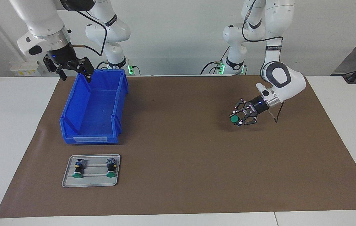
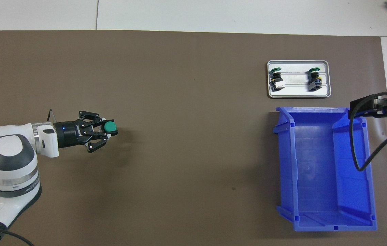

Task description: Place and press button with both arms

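Note:
A button with a green cap is gripped between the fingers of my left gripper, which is shut on it. The gripper slants downward, low over the brown mat toward the left arm's end, and points at the middle of the table. Two more buttons lie on a small grey tray. My right gripper hangs open with nothing in it over the rim of the blue bin farthest from the robots.
The blue bin holds nothing and stands on the mat toward the right arm's end. The grey tray lies just farther from the robots than the bin. A black cable from the right arm hangs over the bin.

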Robot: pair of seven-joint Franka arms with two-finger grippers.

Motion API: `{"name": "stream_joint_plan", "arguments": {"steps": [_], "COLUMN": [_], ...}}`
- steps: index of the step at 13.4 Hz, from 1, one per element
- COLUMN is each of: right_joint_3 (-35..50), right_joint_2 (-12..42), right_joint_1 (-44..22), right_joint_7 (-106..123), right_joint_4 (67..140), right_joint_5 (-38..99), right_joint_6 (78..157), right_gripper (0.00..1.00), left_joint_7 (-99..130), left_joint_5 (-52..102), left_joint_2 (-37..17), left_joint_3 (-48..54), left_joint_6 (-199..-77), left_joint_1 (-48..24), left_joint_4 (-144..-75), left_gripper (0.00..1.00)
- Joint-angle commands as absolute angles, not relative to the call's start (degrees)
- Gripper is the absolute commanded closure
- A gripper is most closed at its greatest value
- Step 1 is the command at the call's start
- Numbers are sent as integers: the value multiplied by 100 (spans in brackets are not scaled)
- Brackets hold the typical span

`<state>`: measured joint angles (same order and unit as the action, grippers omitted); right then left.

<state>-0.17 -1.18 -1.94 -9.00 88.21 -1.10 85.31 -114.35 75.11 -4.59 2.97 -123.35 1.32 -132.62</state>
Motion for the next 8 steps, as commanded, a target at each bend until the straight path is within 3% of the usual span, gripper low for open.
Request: {"name": "stream_joint_plan", "arguments": {"steps": [1, 8], "right_joint_3": [-9, -9], "right_joint_2": [-255, -255], "right_joint_1": [-158, -150], "right_joint_7": [-773, -773], "right_joint_4": [8965, 8965], "right_joint_5": [-9, -9], "right_joint_6": [8561, 8561], "right_gripper": [0, 0], "left_joint_7": [-11934, -12699], "left_joint_5": [8216, 8621], "left_joint_2": [-536, -834], "left_joint_3": [325, 334], "left_joint_6": [-12269, -12138], "left_joint_1": [106, 70], "left_joint_4": [-13377, -13421], "left_gripper": [100, 100]}}
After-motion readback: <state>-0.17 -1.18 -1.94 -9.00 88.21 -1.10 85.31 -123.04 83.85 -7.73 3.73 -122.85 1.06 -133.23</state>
